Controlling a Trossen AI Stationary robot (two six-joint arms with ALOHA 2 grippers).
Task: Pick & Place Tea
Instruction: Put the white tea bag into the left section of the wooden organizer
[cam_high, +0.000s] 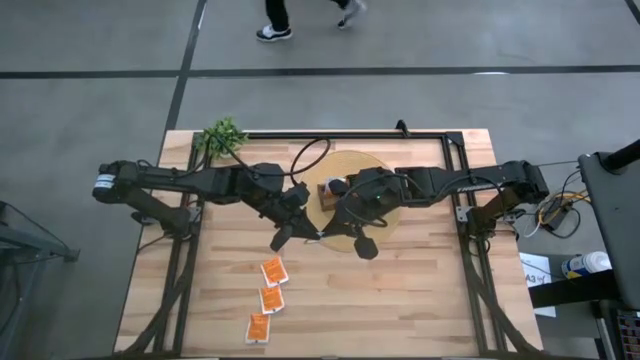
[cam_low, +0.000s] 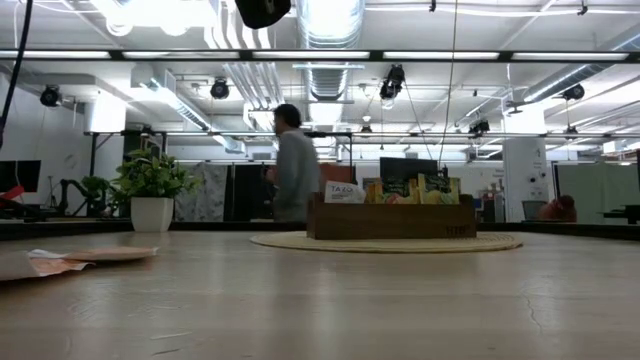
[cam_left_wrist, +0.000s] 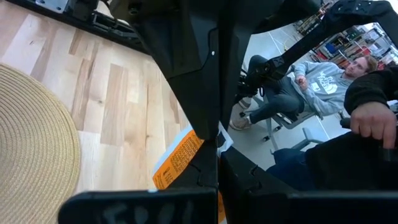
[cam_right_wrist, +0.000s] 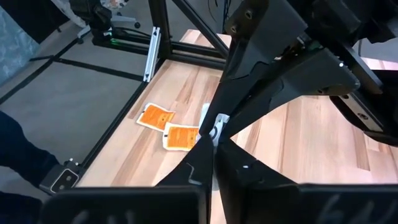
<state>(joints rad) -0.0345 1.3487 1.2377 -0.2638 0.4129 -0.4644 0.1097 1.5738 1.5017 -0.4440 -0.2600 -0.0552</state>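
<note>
your left tool (cam_high: 283, 238) hangs over the surface (cam_high: 400, 300) beside the round mat (cam_high: 385, 168), fingers closed on an orange sachet (cam_left_wrist: 180, 158). your right tool (cam_high: 362, 245) hangs over the mat's front edge; it is closed. three more orange sachets (cam_high: 267, 299) lie in a loose row on the surface in front of the left tool. the box (cam_low: 392, 217) on the mat holds other sachets (cam_low: 400, 190) upright. a plant (cam_high: 222, 136) stands at the back left corner.
</note>
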